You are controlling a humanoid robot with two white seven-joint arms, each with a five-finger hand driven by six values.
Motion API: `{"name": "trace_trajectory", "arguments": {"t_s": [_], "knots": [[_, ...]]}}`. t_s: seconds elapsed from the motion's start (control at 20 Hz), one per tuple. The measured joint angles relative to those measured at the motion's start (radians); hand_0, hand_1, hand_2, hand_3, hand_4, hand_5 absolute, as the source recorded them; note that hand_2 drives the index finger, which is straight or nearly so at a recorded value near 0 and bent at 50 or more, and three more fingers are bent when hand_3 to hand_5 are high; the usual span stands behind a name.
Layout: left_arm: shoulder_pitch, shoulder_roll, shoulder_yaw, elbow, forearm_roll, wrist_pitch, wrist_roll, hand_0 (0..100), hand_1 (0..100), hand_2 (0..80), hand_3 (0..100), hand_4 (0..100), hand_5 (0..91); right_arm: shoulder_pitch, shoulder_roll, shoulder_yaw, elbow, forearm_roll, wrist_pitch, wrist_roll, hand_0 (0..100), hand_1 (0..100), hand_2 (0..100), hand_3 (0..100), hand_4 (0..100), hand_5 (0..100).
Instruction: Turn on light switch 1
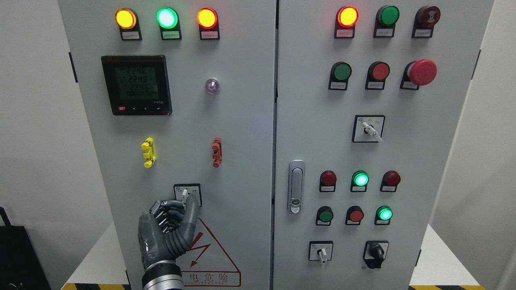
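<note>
A small rotary selector switch (pixel 184 193) with a white lever sits on a black-framed plate low on the left cabinet door (pixel 242 133). My left hand (pixel 184 202) reaches up from the bottom edge and is at this switch. Its dark fingers (pixel 166 210) are curled just left of and below the lever, and one long finger (pixel 192 207) stretches up along the lever's right side, so the lever is pinched between them. The lever points roughly straight up. The lower half of the switch plate is hidden by the hand. My right arm does not show.
Yellow (pixel 148 152) and red (pixel 217 152) clips stick out above the switch, under a digital meter (pixel 136 85). A red hazard triangle (pixel 209 253) lies beside my wrist. The right door carries a latch handle (pixel 296 186), lamps, push buttons, a red mushroom button (pixel 422 72) and more selector switches (pixel 321 253).
</note>
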Motion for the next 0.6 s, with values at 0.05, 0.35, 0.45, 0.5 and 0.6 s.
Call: {"name": "trace_trajectory", "arguments": {"t_s": [0.05,0.35,0.45,0.5,0.6], "knots": [[0.0,0.0,0.0,0.0,0.0,0.0,0.0,30,61,59.0,86,89,78.3,0.0,0.0,0.0,0.0,0.0,0.0,0.0,0,0,0,0,0,0],[0.001,0.0,-0.001,0.0,0.0,0.0,0.0,36,58,59.6,87,89,78.5,0.0,0.0,0.0,0.0,0.0,0.0,0.0,0,0,0,0,0,0],[0.001,0.0,-0.001,0.0,0.0,0.0,0.0,39,57,59.7,87,89,78.6,0.0,0.0,0.0,0.0,0.0,0.0,0.0,0,0,0,0,0,0],[0.001,0.0,-0.001,0.0,0.0,0.0,0.0,41,57,59.7,87,89,78.6,0.0,0.0,0.0,0.0,0.0,0.0,0.0,0,0,0,0,0,0],[0.001,0.0,-0.001,0.0,0.0,0.0,0.0,42,56,59.7,87,89,78.7,0.0,0.0,0.0,0.0,0.0,0.0,0.0,0,0,0,0,0,0]]}}
